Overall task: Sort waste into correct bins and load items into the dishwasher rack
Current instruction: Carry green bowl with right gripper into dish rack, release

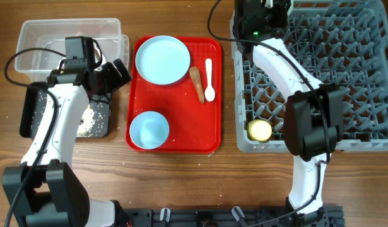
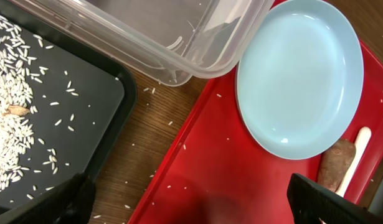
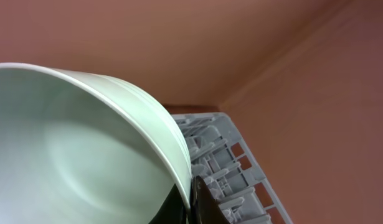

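Observation:
My left gripper (image 2: 191,200) is open and empty, low over the red tray's left edge, between the black tray (image 2: 85,93) and the pale blue plate (image 2: 300,74). Rice (image 2: 10,124) and a small brown lump (image 2: 17,110) lie in the black tray. The brown stick (image 1: 197,84) and white spoon (image 1: 209,79) lie right of the plate (image 1: 162,58). A pale blue bowl (image 1: 149,130) sits at the tray's front. My right gripper (image 3: 190,199) is shut on a mint bowl's rim (image 3: 85,143) over the grey rack's far left corner (image 1: 263,16). A yellow cup (image 1: 259,130) stands in the rack (image 1: 345,75). The wrapper is out of view.
The clear tub (image 1: 67,38) stands behind the black tray (image 1: 99,123), its corner close to the red tray (image 1: 181,120). Loose rice grains lie on the wood between the trays (image 2: 147,134). The right arm stretches along the rack's left side.

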Motion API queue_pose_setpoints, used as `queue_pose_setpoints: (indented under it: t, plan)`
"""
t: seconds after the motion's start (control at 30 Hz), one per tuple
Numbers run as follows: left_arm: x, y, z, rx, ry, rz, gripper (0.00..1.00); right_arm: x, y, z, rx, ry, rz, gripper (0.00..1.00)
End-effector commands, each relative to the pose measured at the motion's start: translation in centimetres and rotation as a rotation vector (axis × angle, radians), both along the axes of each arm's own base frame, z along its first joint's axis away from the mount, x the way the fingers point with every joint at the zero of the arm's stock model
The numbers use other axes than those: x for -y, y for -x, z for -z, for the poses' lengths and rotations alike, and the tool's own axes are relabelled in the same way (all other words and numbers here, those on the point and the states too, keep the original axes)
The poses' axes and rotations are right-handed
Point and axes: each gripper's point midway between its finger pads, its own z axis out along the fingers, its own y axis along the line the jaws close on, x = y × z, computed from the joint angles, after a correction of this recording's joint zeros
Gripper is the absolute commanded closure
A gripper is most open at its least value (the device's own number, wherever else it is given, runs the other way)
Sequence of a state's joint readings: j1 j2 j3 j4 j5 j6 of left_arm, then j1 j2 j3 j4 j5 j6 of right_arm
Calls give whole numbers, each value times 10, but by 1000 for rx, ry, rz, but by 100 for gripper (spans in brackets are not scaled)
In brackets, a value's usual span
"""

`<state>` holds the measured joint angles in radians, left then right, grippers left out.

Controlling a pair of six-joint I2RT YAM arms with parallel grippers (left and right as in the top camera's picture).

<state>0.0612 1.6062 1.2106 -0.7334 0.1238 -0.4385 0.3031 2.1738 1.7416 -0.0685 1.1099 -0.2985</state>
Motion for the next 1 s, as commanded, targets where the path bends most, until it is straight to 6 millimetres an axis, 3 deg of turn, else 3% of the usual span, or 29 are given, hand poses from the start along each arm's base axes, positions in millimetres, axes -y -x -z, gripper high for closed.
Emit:
queue_pose_setpoints:
  t: [0.0,0.2,0.3,0.33,0.43,0.53,0.63,0.73,0.83,0.9,0.97]
  plan:
    - [-4,0,-3,10,-9,-5,0,-8,-6,26,-53,7,-24,96]
    - [-4,0,-3,10,-9,-5,0,-22,1,70,-175,-101,-92,96]
    - [-4,0,-3,10,-9,-5,0,-36,8,79,-238,-97,-129,91]
    - [-4,0,-3,10,-9,-5,0,-45,10,80,-245,-93,-144,78]
    - [-4,0,-3,10,-9,-5,0,-69,14,81,-251,-87,-187,49]
    - [-4,0,-3,10,-9,-5,0,-88,18,70,-229,-95,-218,4]
    - [-4,0,-3,10,-9,-5,0,-102,22,43,-98,-217,-219,0]
    - [-4,0,-3,10,-9,-5,0,-118,24,38,-136,-306,-311,0]
    - [-4,0,-3,10,-9,-5,0,-157,42,17,-213,-477,-521,0]
    - [-4,0,-3,10,-9,-5,0,-221,93,-11,-343,-790,-808,0]
    - [-4,0,-3,10,-8,-5,0,-261,140,-21,-479,-1119,-912,0]
